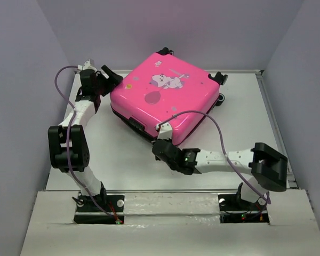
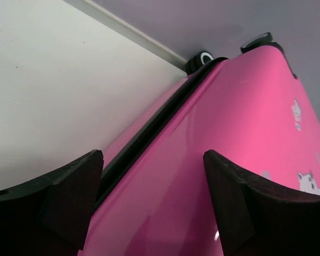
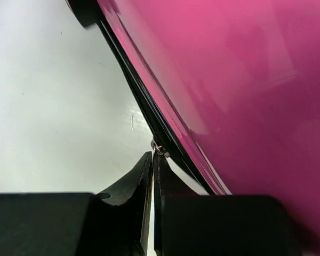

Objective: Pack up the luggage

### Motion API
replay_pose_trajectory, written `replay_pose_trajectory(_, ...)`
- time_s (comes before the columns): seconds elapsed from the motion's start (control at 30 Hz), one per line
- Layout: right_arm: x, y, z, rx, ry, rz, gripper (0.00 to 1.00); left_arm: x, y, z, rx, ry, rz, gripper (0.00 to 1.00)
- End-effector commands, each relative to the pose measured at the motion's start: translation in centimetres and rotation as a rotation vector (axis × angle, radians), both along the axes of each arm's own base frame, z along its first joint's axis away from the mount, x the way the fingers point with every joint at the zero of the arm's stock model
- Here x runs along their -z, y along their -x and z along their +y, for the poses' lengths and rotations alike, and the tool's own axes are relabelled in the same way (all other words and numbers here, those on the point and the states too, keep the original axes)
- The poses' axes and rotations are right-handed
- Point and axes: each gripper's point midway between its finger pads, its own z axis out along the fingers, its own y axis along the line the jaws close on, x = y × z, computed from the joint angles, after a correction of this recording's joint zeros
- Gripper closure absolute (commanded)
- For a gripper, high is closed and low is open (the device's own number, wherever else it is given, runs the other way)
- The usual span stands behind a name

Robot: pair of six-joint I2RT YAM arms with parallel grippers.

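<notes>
One luggage (image 1: 165,96) lies flat, wheels (image 1: 221,79) far-right, long axis diagonal; left fingers (image 2: 58,197) spread, right fingers (image 3: 130,184) clenched at zipper (image 3: 148,118).

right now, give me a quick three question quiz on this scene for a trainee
1. True or false: the luggage lies with its lid wide open.
2. Fill in: the right gripper has its tips pinched shut at the small metal ___ on the black zipper trim.
3. Which gripper has its jaws apart? A left gripper B right gripper C both

Key: 1 false, the lid is down; 2 zipper pull; 3 A.
</notes>
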Motion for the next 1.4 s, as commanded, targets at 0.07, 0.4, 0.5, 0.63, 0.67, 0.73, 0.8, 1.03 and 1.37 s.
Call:
replay_pose_trajectory(0.07,-4.1,-3.5,7.0,-0.090,-0.009,-0.100,0.93,4.8,9.0,-10.0,0.319,0.106,0.183,0.14)
replay_pose_trajectory(0.4,-9.2,-3.6,18.6,-0.422,-0.155,-0.248,0.93,6.5,13.1,-8.1,0.380,0.030,0.229,0.16)
replay_pose_trajectory(0.5,-10.0,-3.4,18.9,-0.462,-0.224,-0.295,0.93,6.1,13.1,-6.6,0.361,0.022,0.205,0.17)
replay_pose_trajectory(0.63,-10.2,-0.7,18.0,-0.568,-0.301,-0.204,0.75,5.6,13.1,-6.4,0.352,0.006,0.189,0.17)
replay_pose_trajectory(0.67,-10.0,0.3,16.2,-0.569,-0.278,-0.154,0.44,5.5,13.0,-6.3,0.345,0.000,0.188,0.17)
replay_pose_trajectory(0.73,-10.1,1.8,13.8,-0.560,-0.273,-0.077,0.20,5.4,12.9,-6.2,0.341,-0.005,0.183,0.17)
replay_pose_trajectory(0.8,-10.1,3.5,9.1,-0.523,-0.228,-0.006,0.01,5.4,12.9,-6.2,0.338,-0.002,0.180,0.16)
replay_pose_trajectory(1.03,-11.7,2.2,-5.8,-0.152,-0.238,0.012,0.00,4.9,13.0,-6.5,0.324,-0.010,0.162,0.16)
replay_pose_trajectory(1.37,-12.2,-9.2,-25.4,0.398,-0.331,-0.020,0.00,3.9,14.8,-9.7,0.378,-0.068,0.137,0.15)
